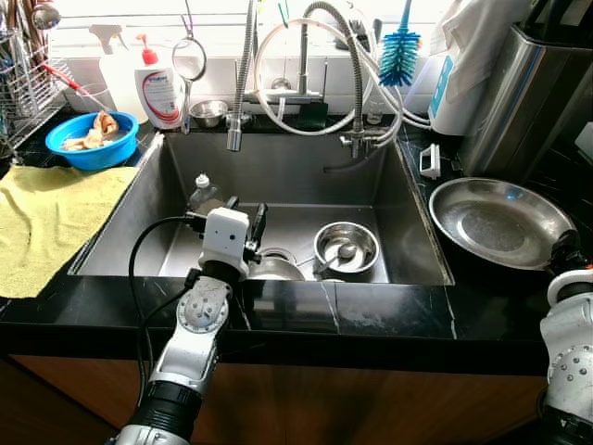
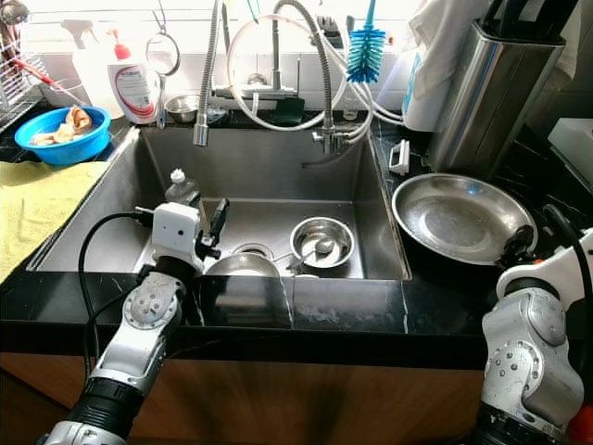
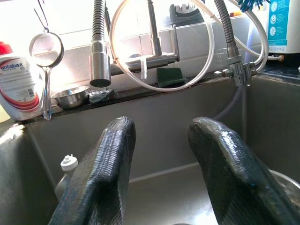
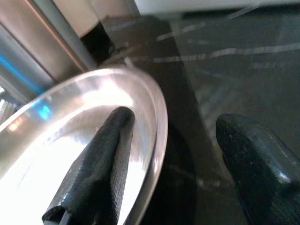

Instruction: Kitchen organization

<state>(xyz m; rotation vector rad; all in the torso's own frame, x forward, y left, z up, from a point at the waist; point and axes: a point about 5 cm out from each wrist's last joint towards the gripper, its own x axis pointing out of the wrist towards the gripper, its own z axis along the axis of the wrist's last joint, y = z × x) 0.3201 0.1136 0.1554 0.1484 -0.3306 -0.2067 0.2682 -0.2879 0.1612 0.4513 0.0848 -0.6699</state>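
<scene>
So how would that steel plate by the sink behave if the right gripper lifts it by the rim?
The steel plate looks stiff and thin, so probably light. Its polished rim may slip between the right gripper's open fingers, one over the dish, one outside. Held at one edge, it would likely tilt.

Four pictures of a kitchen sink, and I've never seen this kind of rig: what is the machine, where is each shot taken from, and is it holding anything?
It is a humanoid robot with two silver arms ending in two-fingered black grippers. The two wide pictures come from its head, looking down; the other two come from cameras on its wrists. The left gripper hangs open over the sink, holding nothing. In the sink lie a small steel bowl, a second steel dish by the drain and a small bottle. The right gripper is open astride the rim of a steel pan on the black counter, not yet closed. A blue bowl and a yellow cloth sit on the left.
</scene>
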